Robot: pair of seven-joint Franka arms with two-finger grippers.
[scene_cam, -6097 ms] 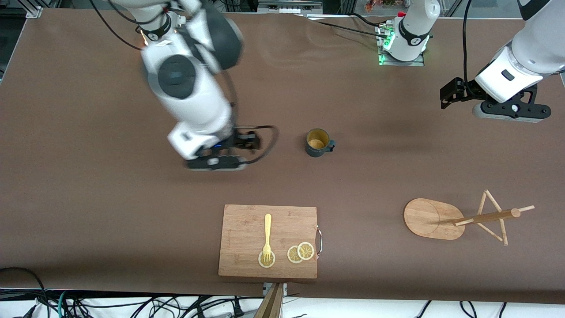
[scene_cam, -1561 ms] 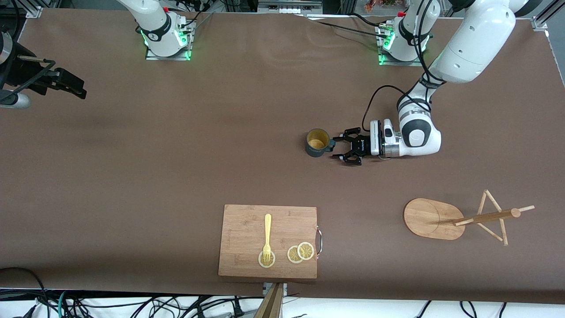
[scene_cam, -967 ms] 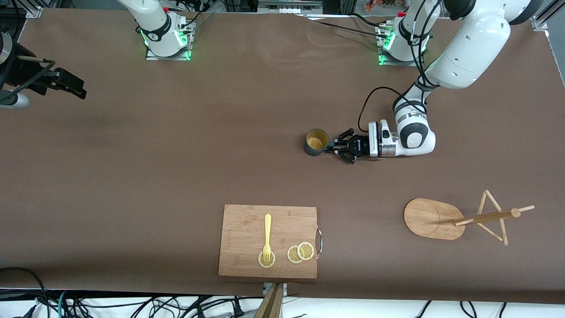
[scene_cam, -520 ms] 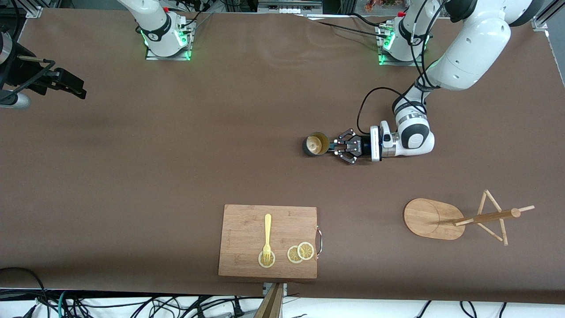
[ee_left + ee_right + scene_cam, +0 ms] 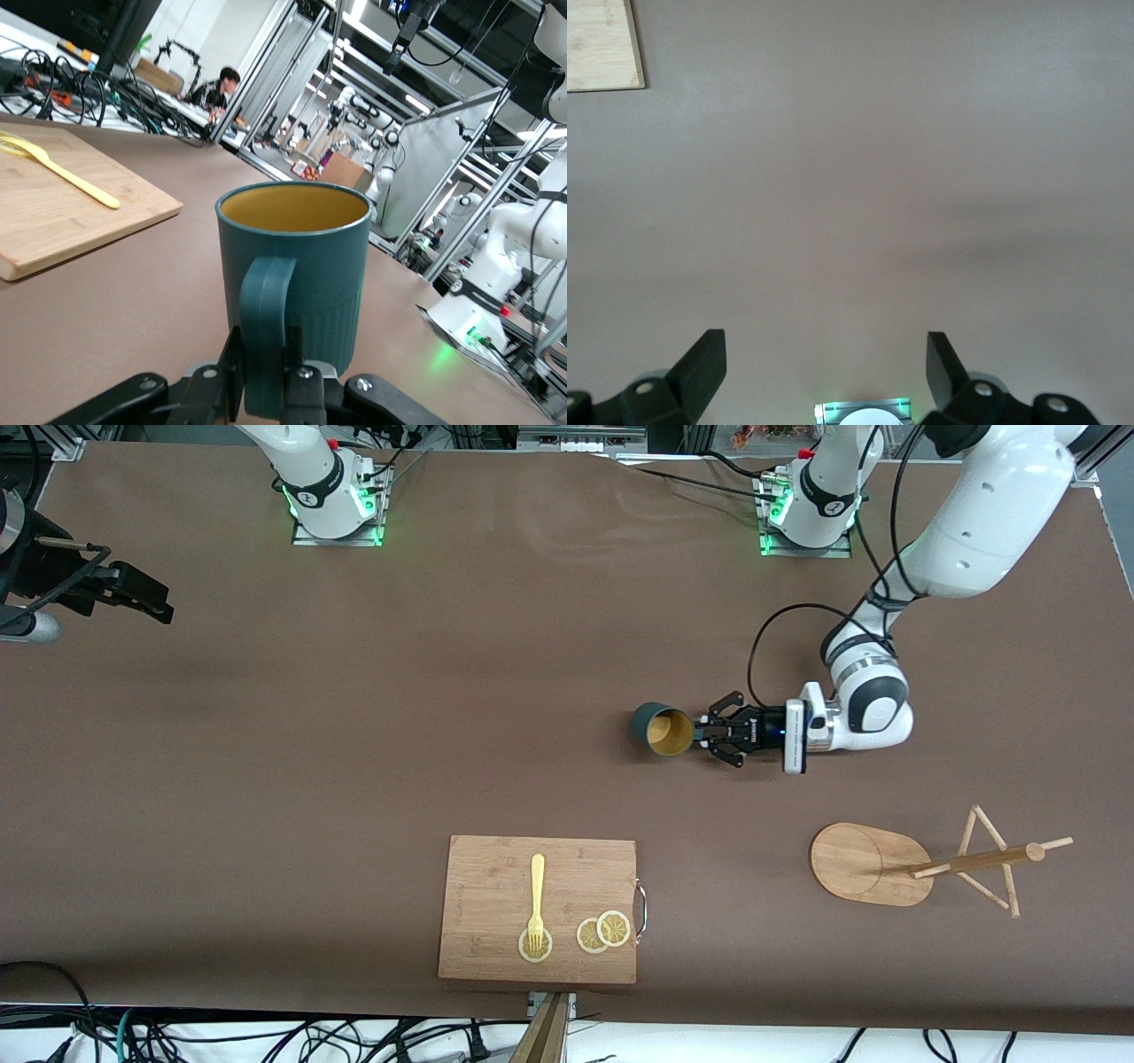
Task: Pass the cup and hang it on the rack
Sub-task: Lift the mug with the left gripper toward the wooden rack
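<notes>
The dark teal cup [image 5: 660, 729] with a tan inside is held by its handle in my left gripper [image 5: 706, 732], which is shut on it. The cup is lifted over the middle of the table and tipped, with its mouth toward the front camera. In the left wrist view the handle [image 5: 266, 323] sits between the fingers [image 5: 299, 390] and the cup [image 5: 306, 257] fills the middle. The bamboo rack [image 5: 871, 865], with its post and pegs [image 5: 983, 859], stands near the left arm's end, nearer to the front camera. My right gripper [image 5: 120, 589] waits open at the right arm's end; its wrist view [image 5: 826, 376] shows mostly bare table.
A wooden cutting board [image 5: 539, 908] with a yellow fork [image 5: 536, 899] and lemon slices [image 5: 603, 932] lies by the table's front edge. It also shows in the left wrist view [image 5: 53, 208] and, as a corner, in the right wrist view [image 5: 601, 44].
My left gripper shut on the cup's handle, lifted the cup and turned it mouth toward the front camera, moving a little toward the left arm's end. The right arm moved up and aside.
</notes>
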